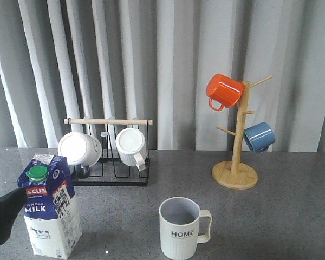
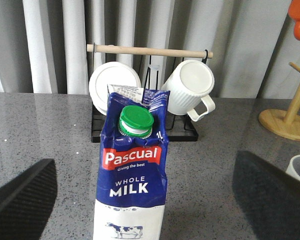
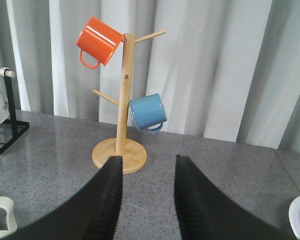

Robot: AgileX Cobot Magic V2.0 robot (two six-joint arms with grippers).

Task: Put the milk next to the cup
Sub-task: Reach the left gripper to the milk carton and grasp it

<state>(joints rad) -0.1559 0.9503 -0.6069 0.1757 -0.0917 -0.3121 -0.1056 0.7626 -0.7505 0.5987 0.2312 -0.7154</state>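
Observation:
The milk (image 1: 49, 208), a blue-and-white carton with a green cap, stands upright at the front left of the grey table. In the left wrist view the milk (image 2: 132, 190) sits between the two black fingers of my left gripper (image 2: 145, 160), which is open wide and touches neither side. One left finger (image 1: 5, 208) shows beside the carton in the front view. The cup (image 1: 180, 230), ribbed and marked "HOME", stands at the front centre, well to the right of the milk. My right gripper (image 3: 147, 162) is open above bare table with nothing between its fingers.
A black wire rack (image 1: 116, 176) with a wooden bar holds two white mugs behind the milk. A wooden mug tree (image 1: 235, 173) at the back right carries an orange mug (image 1: 223, 91) and a blue mug (image 1: 258, 136). A grey curtain closes the back.

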